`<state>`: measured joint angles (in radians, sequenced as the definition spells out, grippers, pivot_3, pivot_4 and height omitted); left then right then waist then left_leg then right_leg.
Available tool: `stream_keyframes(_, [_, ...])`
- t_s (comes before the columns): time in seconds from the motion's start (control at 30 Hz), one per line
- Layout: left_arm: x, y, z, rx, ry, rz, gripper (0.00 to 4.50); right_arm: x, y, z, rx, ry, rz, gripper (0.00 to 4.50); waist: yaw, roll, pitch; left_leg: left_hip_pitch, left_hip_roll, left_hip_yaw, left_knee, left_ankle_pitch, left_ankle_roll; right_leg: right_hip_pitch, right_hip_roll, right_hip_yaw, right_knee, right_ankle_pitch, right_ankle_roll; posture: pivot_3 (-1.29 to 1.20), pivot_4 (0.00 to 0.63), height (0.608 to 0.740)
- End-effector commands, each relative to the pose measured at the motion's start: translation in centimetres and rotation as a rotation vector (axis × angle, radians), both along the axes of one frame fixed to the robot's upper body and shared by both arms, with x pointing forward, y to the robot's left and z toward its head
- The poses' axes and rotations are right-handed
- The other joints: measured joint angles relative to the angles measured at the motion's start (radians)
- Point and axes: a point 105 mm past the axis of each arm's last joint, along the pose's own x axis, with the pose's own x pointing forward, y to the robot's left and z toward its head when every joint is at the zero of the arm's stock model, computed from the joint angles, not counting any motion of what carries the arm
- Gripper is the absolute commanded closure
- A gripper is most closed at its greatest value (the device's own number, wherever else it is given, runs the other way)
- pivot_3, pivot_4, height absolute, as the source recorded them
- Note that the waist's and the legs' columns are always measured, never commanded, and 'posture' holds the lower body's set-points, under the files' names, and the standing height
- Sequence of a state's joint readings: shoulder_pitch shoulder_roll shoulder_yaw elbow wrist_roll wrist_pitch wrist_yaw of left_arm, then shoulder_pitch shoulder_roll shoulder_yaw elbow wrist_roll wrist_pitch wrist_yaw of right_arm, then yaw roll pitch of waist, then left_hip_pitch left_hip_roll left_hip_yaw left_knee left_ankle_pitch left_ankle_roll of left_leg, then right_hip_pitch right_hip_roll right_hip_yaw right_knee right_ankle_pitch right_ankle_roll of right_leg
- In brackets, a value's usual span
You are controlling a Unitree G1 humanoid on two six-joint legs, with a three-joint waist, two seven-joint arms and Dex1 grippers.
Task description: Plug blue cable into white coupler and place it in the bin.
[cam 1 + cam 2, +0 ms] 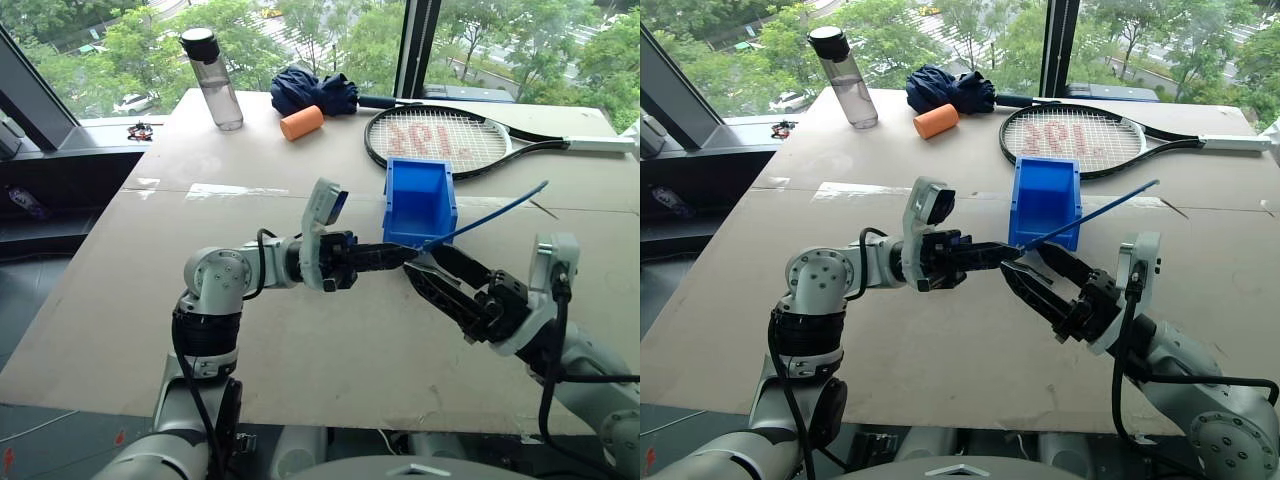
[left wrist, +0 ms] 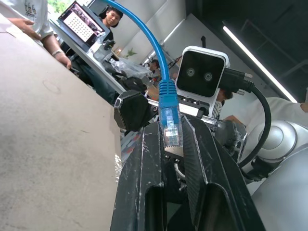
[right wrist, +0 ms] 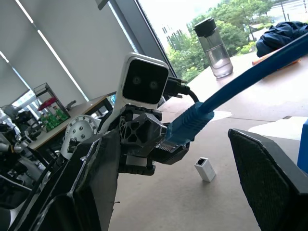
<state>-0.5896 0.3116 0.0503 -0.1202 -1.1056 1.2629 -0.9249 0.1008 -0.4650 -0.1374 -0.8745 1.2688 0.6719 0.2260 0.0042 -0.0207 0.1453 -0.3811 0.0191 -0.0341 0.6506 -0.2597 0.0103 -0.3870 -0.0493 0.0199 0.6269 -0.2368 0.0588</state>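
From my head camera, my left gripper (image 1: 400,256) is clamped on the plug end of the blue cable (image 1: 490,214), which slants up and away over the table (image 1: 300,330) toward my right. My right gripper (image 1: 440,275) spreads its fingers wide just beside that plug, holding nothing. The bin (image 1: 420,200) sits just beyond both grippers.

My left wrist camera has the clear plug (image 2: 172,132) pinched between my fingers (image 2: 139,173).

My right wrist camera has the white coupler (image 3: 205,169) lying on the table below the plug, apart from both grippers.
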Motion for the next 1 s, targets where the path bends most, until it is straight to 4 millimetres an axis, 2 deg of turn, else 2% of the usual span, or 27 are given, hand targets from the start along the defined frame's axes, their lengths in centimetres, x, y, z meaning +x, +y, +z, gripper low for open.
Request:
stream_keyframes(0.03, [-0.9,0.3,1.2,-0.024,-0.044,-0.023,4.44,0.0,-0.2,1.6,0.084,-0.017,0.016,0.91,-0.003,0.0,0.0,0.0,0.0,0.0,0.0,0.0,0.0,0.0,0.0,0.0,0.0,0.0,-0.001,0.0,0.15,0.74])
stream_keyframes(0.17, [-1.1,0.2,1.0,-0.013,-0.049,-0.021,4.44,0.2,-0.3,2.0,0.124,0.004,0.032,0.91,-0.004,0.0,0.0,0.0,0.0,0.0,0.0,0.0,0.0,0.0,0.0,0.0,0.0,-0.002,-0.003,0.0,0.15,0.74])
stream_keyframes(0.27, [-1.3,0.0,0.9,-0.009,-0.058,-0.019,4.5,0.3,-0.3,1.7,0.107,0.015,0.035,2.24,-0.005,0.0,0.0,0.0,0.0,0.0,0.0,0.0,0.0,0.0,0.0,0.0,0.0,-0.002,-0.003,0.0,0.15,0.74])
stream_keyframes(0.37, [-1.3,-0.2,0.7,-0.002,-0.069,-0.012,4.5,0.1,-0.2,1.6,0.118,0.026,0.052,3.91,-0.005,0.0,0.0,0.0,0.0,0.0,0.0,0.0,0.0,0.0,0.0,0.001,0.0,-0.002,-0.003,0.0,0.15,0.74])
stream_keyframes(0.4, [-1.4,-0.2,0.7,0.0,-0.073,-0.013,4.5,0.1,-0.2,1.6,0.12,0.029,0.055,4.22,-0.006,0.0,0.0,0.0,0.0,0.0,0.0,0.0,0.0,0.0,0.0,0.0,0.0,-0.002,-0.003,0.0,0.15,0.74])
stream_keyframes(0.43, [-1.4,-0.2,0.7,0.001,-0.075,-0.013,4.5,0.1,-0.2,1.6,0.121,0.03,0.057,4.37,-0.006,0.0,0.0,0.0,0.0,0.0,0.0,0.0,0.0,0.0,0.0,0.0,0.0,-0.002,-0.003,0.0,0.15,0.74])
stream_keyframes(0.63, [-0.8,-0.2,0.1,0.022,-0.13,0.052,4.5,-0.1,-0.2,1.4,0.123,0.038,0.062,4.37,-0.005,0.0,0.0,0.0,0.0,0.001,0.0,0.0,0.0,0.0,0.0,0.001,0.0,-0.002,-0.004,0.0,0.15,0.74])
stream_keyframes(0.7, [-0.9,0.1,0.3,0.023,-0.145,0.058,3.49,-0.2,-0.1,1.4,0.124,0.037,0.063,4.5,-0.006,0.0,0.0,0.0,0.0,0.001,0.0,0.0,0.0,0.0,0.0,0.001,0.0,-0.002,-0.004,0.0,0.15,0.74])
stream_keyframes(0.77, [-0.3,0.7,0.4,0.035,-0.176,0.119,2.75,-0.3,-0.2,1.5,0.133,0.035,0.061,4.5,-0.009,0.0,0.0,0.0,0.0,0.001,0.0,0.0,0.0,0.0,0.0,0.001,0.0,-0.002,-0.004,0.0,0.15,0.74])
stream_keyframes(0.87, [1.2,3.1,-0.1,0.151,-0.33,0.296,1.28,-0.2,-0.5,1.7,0.14,0.024,0.041,4.5,-0.013,0.0,0.0,0.0,0.0,0.001,-0.001,0.0,0.0,-0.001,0.0,0.001,0.0,-0.002,-0.004,0.0,0.15,0.74])
stream_keyframes(0.93, [2.1,4.8,-0.1,0.189,-0.371,0.39,0.28,-0.1,-0.8,1.7,0.151,0.023,0.026,4.5,-0.015,0.001,0.001,0.001,0.001,0.001,-0.003,0.0,0.0,-0.001,0.0,0.002,0.0,-0.002,-0.004,0.0,0.15,0.74])
stream_keyframes(1.0, [3.3,7.2,-0.6,0.28,-0.47,0.5,0.28,0.0,-0.9,1.6,0.146,0.023,0.023,4.5,-0.014,0.001,0.001,0.001,0.001,0.0,-0.003,0.0,0.0,-0.001,0.0,0.002,0.0,-0.002,-0.004,0.0,0.15,0.74])
